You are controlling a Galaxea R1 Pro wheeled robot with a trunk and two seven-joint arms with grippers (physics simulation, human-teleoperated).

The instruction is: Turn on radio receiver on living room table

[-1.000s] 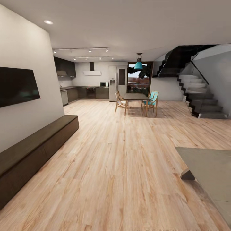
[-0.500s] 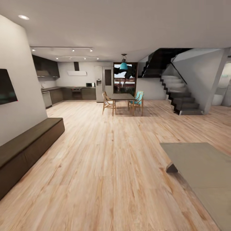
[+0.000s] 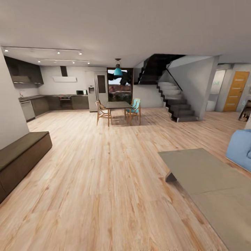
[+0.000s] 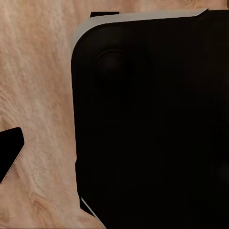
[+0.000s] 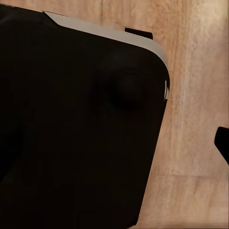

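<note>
The low grey desk (image 3: 209,181) lies at the lower right of the head view, its glossy top in two panels, standing on the light wood plank floor (image 3: 104,181); no radio receiver can be made out on the part of its top in view. Just beyond its far right side is the corner of a blue sofa (image 3: 240,148). A long dark bench cabinet (image 3: 21,157) runs along the left wall. Farther back stand a dining table with wooden chairs (image 3: 118,111) under a teal pendant lamp (image 3: 118,71), a dark kitchen (image 3: 52,101), a staircase (image 3: 174,101) and an orange door (image 3: 236,91). No writing is legible. Each wrist view has a black robot body part (image 4: 152,124) over the floor; whether either arm's fingers are apart or closed cannot be told.
</note>
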